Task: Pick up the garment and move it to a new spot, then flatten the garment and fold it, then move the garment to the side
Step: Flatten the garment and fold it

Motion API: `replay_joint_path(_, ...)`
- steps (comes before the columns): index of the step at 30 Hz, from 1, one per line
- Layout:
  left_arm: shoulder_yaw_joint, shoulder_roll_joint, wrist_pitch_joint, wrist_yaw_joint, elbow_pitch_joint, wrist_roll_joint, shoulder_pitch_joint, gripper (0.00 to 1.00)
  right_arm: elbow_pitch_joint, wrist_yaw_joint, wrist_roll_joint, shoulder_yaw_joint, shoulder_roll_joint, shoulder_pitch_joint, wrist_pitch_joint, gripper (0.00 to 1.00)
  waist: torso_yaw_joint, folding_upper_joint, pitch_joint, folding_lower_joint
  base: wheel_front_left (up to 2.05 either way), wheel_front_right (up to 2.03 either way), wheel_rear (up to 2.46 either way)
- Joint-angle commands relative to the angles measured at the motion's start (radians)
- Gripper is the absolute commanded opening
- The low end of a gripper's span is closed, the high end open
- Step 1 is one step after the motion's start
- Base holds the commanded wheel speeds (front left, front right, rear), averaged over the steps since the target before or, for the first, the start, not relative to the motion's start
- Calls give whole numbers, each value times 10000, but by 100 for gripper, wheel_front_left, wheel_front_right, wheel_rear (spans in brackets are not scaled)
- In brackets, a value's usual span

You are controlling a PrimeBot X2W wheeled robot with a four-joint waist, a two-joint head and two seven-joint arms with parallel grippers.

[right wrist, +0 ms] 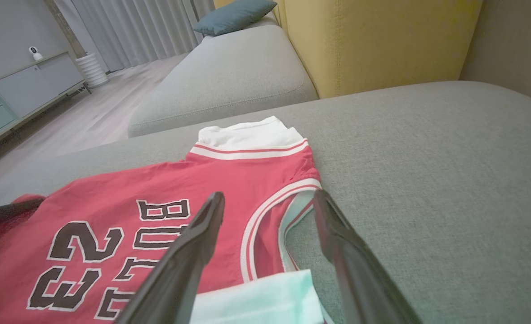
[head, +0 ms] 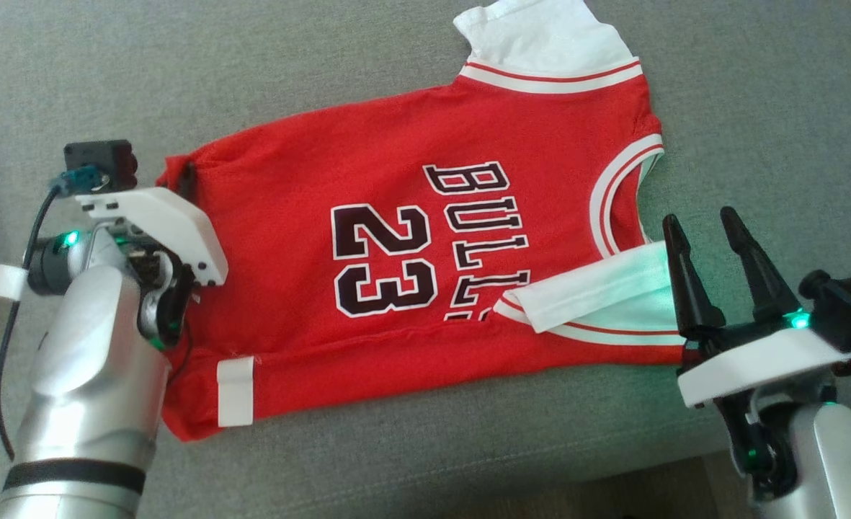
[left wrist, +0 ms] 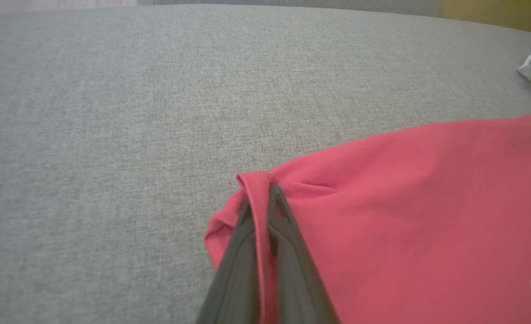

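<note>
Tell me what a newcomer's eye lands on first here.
The red jersey, printed "BULLS 23" in dark letters, lies spread across the grey sofa cushion and dominates the head view. At its left end the left gripper is shut on a pinched fold of the red edge. The right gripper stands open beside the white sleeve at lower right.
</note>
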Motion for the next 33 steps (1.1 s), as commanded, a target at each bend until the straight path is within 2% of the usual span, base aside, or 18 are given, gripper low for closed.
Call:
replay_joint_path(1, 367, 339, -164, -36, -188, -54, -414, 0, -244, 35, 99, 88, -42, -284, -32, 100, 21, 0, -11, -1, 0, 0, 0)
replay_joint_path(8, 230, 325, -733, -28, -180, 72, -621, 0, 435, 35, 393, -313, -567, -1007, 297, 100, 220, 0, 31, -1, 0, 0, 0)
replay_joint_path(18, -311, -255, -812, -209, -612, 127, -1259, 0, 2957, 35, 1379, -366, -1843, -4132, 1264, 100, 1172, 0, 795, -1, 0, 0, 0)
replay_joint_path(26, -809, -764, -748, -400, -689, 96, -1826, 0, 5262, 35, 1839, 451, -2810, -6952, 2181, 100, 2022, 0, 1562, -1, 0, 0, 0)
replay_joint_path(33, -1313, -1082, -843, -511, -585, -2, -2274, 0, 7525, 35, 2029, 1574, -3257, -9111, 2672, 100, 2642, 0, 2145, -1, 0, 0, 0)
